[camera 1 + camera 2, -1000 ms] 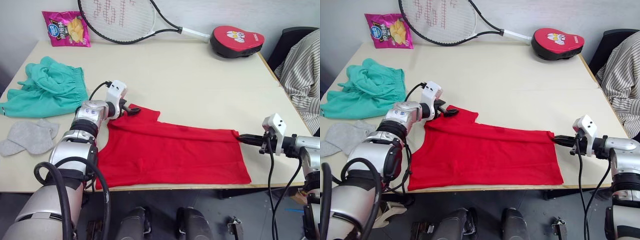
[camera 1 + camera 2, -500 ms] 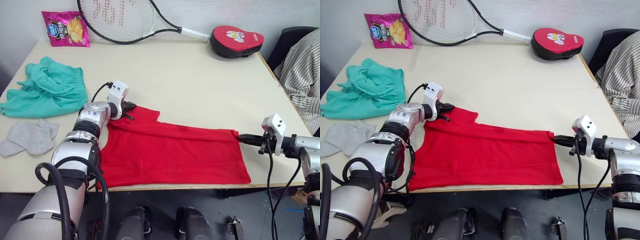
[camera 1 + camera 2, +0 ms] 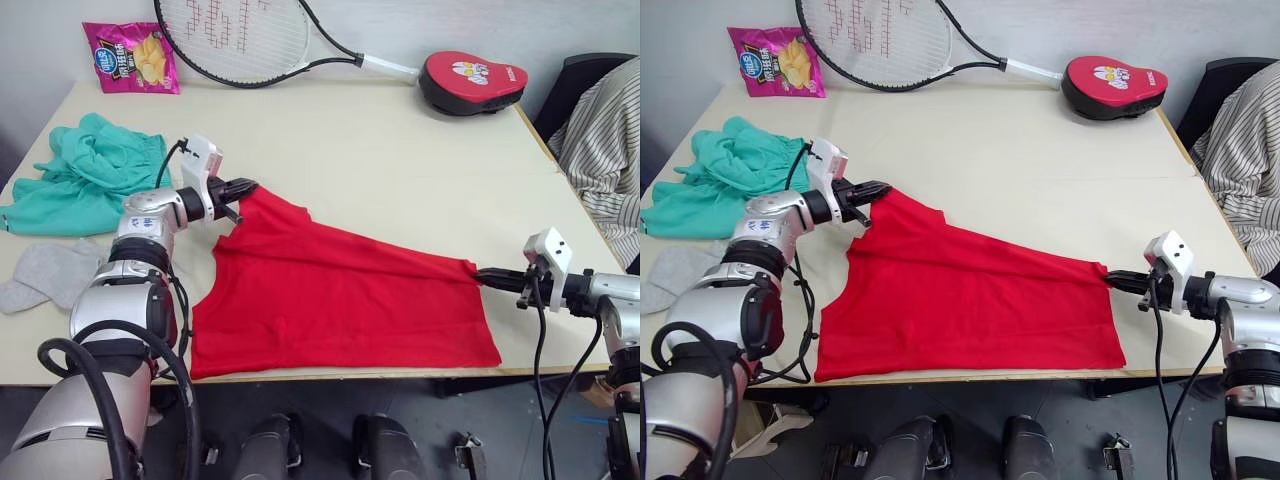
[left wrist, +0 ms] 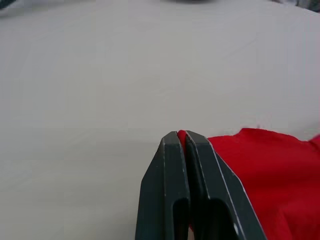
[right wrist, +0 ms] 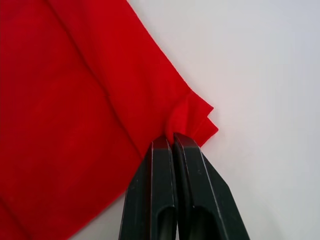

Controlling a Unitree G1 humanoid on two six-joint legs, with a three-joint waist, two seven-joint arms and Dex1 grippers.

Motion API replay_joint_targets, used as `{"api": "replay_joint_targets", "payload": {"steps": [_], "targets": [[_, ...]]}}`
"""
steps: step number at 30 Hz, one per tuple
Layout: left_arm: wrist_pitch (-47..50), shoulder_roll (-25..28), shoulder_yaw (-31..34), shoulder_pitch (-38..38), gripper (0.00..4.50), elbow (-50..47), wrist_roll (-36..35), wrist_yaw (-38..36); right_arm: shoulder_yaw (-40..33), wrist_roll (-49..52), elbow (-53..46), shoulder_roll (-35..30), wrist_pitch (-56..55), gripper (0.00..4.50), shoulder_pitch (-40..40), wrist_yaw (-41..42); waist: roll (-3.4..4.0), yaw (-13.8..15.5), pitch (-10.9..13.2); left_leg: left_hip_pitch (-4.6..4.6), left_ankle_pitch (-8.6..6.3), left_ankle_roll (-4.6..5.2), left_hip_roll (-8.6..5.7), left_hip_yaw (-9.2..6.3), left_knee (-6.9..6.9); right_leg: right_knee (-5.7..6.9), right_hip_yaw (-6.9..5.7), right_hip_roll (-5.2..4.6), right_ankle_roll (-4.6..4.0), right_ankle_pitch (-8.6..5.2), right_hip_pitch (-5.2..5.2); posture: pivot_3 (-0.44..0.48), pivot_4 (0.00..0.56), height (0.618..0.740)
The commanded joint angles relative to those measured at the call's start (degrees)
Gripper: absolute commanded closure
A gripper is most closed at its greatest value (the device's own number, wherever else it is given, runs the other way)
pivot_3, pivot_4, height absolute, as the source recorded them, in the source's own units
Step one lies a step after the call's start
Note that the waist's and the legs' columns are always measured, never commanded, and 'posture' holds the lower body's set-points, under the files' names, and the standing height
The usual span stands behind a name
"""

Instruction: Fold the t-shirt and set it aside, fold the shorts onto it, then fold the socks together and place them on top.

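Note:
The red t-shirt (image 3: 340, 295) lies folded lengthwise across the table's near half. My left gripper (image 3: 244, 186) is shut on its far left corner, which is lifted up; in the left wrist view the red cloth (image 4: 272, 175) shows pinched between the fingers (image 4: 172, 185). At the right, my right gripper (image 3: 482, 273) is shut on the shirt's right corner (image 5: 192, 117). The teal shorts (image 3: 90, 175) lie crumpled at the table's left side. The grey socks (image 3: 50, 275) lie near the left front edge.
A pink snack bag (image 3: 132, 57), a tennis racket (image 3: 250, 40) and a red pad (image 3: 472, 82) lie along the table's (image 3: 400, 160) far edge. A striped cloth (image 3: 605, 150) hangs over a chair at the right.
My left gripper closed on the shirt's left corner and lifted it, stretching the cloth taut. The right gripper held still.

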Motion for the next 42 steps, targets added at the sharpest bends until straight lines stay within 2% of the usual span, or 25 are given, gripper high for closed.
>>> {"api": "replay_joint_targets", "payload": {"steps": [1,8,14,19,26,42], "targets": [[-7.2,1.5,-0.8,2.2,4.49,-5.2,-1.0,-7.5,-2.3,0.8,-2.9,-1.0,-5.6,4.5,1.7,-0.7,0.0,0.0,0.0,0.0,0.0,0.0,0.0,0.0,-0.01,0.0,0.0,0.0,0.0,0.0,0.0,0.0,0.15,0.74],[-21.4,3.1,-3.1,13.2,4.49,-17.9,-2.9,-18.5,-4.8,0.6,-5.2,-1.0,-18.5,4.5,6.3,-3.4,0.0,-0.1,0.0,0.01,0.0,0.0,0.01,0.02,-0.02,0.01,0.02,0.0,0.0,0.0,-0.02,0.0,0.15,0.74],[-32.9,3.7,-5.1,22.5,4.49,-29.6,-4.6,-20.0,-5.3,-0.4,-5.1,-0.1,-28.2,4.5,9.3,-6.7,0.01,0.0,0.0,0.02,-0.01,0.01,0.02,-0.03,0.04,0.02,0.08,-0.06,0.0,0.0,0.05,0.0,0.15,0.74],[-41.4,6.6,-6.7,30.9,4.49,-37.7,-5.7,-20.5,-4.1,-5.1,-3.2,0.6,-41.6,4.5,11.6,-12.5,0.02,-0.1,0.0,0.13,-0.01,0.01,0.02,-0.04,-0.01,0.0,0.1,-0.07,-0.01,0.0,0.11,0.0,0.15,0.74],[-44.4,10.8,-7.5,36.5,4.49,-40.8,-6.3,-18.4,-2.3,-8.8,-0.8,0.4,-52.2,4.5,13.6,-17.4,0.03,0.0,0.0,0.19,-0.04,0.04,0.03,-0.1,0.0,-0.29,0.31,-0.1,-0.01,-0.01,0.21,0.0,0.15,0.74],[-53.4,15.7,-10.6,41.2,4.49,-41.8,-3.4,-12.1,0.2,-15.0,5.3,-1.6,-62.8,4.5,16.3,-27.2,0.05,-0.1,0.0,0.22,-0.11,-0.02,0.04,-0.11,-0.06,-0.37,0.44,-0.08,-0.02,-0.01,0.22,0.0,0.15,0.74]]}}
